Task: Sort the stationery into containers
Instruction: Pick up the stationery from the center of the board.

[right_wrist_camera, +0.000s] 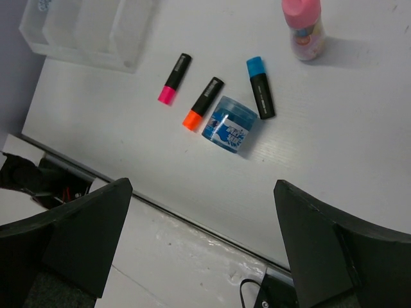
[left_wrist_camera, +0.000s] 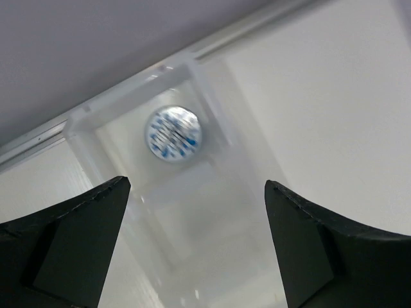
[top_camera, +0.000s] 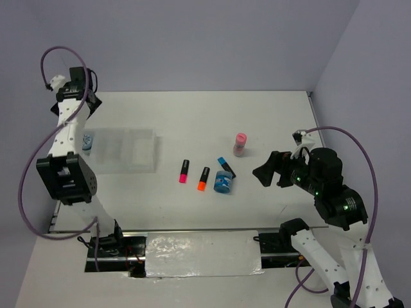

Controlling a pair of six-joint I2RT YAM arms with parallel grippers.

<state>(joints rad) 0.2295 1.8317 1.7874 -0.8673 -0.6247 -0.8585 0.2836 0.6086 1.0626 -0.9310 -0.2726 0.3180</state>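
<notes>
Light bright, even and diffuse, from overhead. Surface (top_camera: 270,115) nearly washed-out white. Shadows short and soft; tube (right_wrist_camera: 302,29) casts a faint one beside it. Left wrist view soft: tray (left_wrist_camera: 221,122) blurred, jar (left_wrist_camera: 172,133) smeared. Dark jaws fairly sharp in both wrist views.

Field notes on your two arms.

On your left arm (top_camera: 67,138) you see white link shells and black joint housings, with a boxy black block (top_camera: 66,178) mid-arm. A purple cable (top_camera: 20,189) loops wide off the outer side, and a smaller purple loop (top_camera: 61,47) arcs over the top joint.

Your right arm (top_camera: 334,192) has the same white-and-black build. Small green lights (top_camera: 314,190) dot its black housings, and its own purple lead (top_camera: 359,144) arches over the wrist.

Black wiring (top_camera: 106,240) bunches at the left base.

On your left gripper (left_wrist_camera: 196,247), the fingers (left_wrist_camera: 70,237) are matte black, thick wedges with slanted inner faces. Your right gripper (right_wrist_camera: 202,247) has the same black wedge fingertips (right_wrist_camera: 334,250), with slightly rounded edges.
</notes>
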